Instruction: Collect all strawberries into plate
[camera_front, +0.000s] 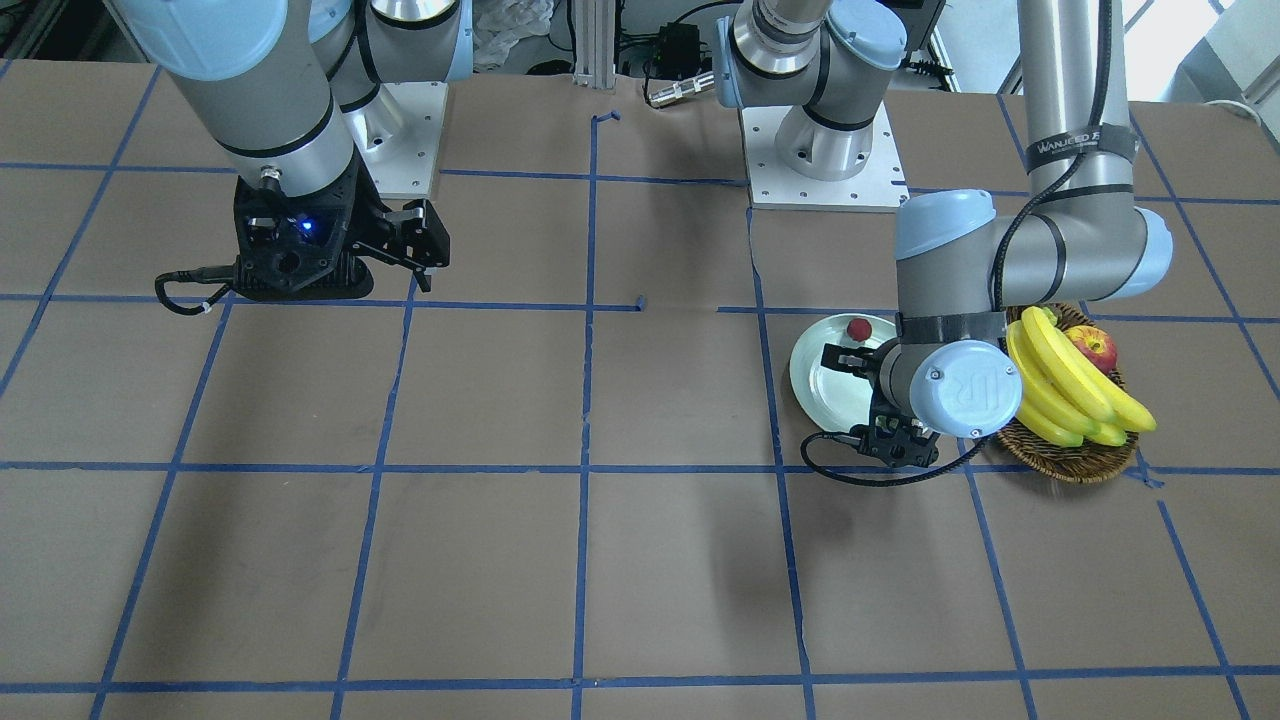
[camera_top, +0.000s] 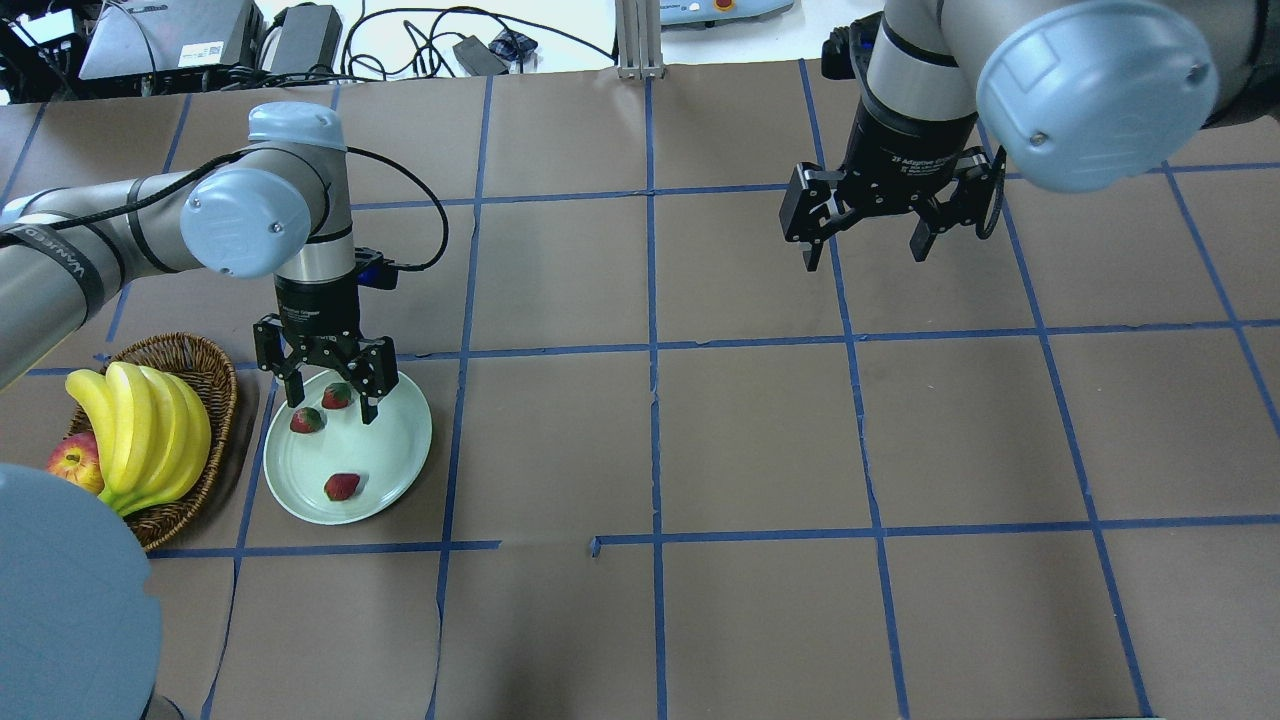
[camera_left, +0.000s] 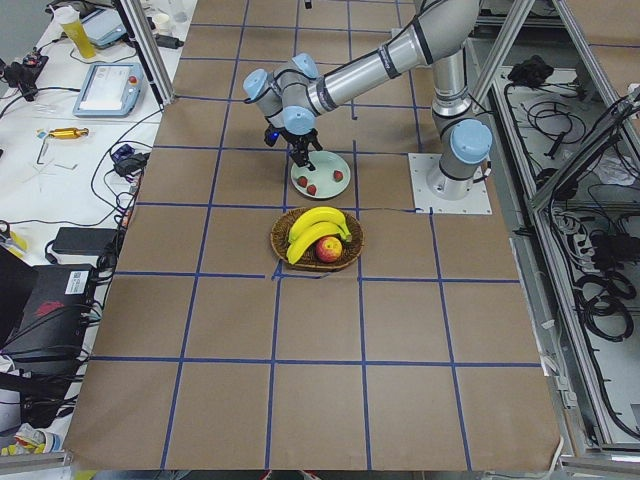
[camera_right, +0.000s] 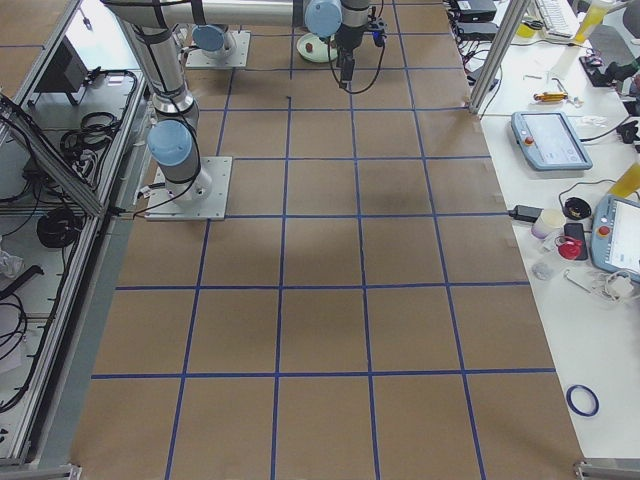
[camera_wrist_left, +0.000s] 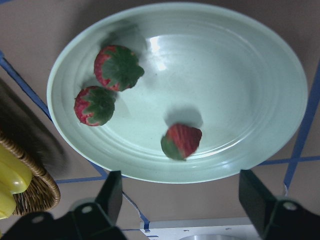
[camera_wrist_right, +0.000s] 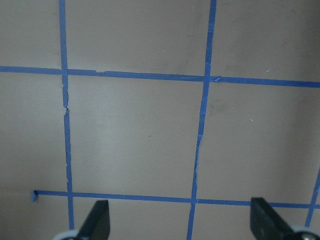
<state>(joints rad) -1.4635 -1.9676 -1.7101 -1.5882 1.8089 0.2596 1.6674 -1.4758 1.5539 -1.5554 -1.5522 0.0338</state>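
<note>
The left claw (camera_top: 333, 408) hangs open and empty over the plate (camera_top: 402, 446). All three strawberries (camera_top: 342, 486) lie in the plate, just below it. The right claw (camera_top: 863, 257) is open too, well apart.

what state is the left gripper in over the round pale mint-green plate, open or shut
Open: the left gripper has its jaws wide apart above the plate, holding nothing; three red strawberries lie on it.

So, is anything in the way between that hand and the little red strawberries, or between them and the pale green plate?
Nothing visible. All three small red strawberries already lie in the round pale mint-green plate, and the left hand hangs open over it.
</note>
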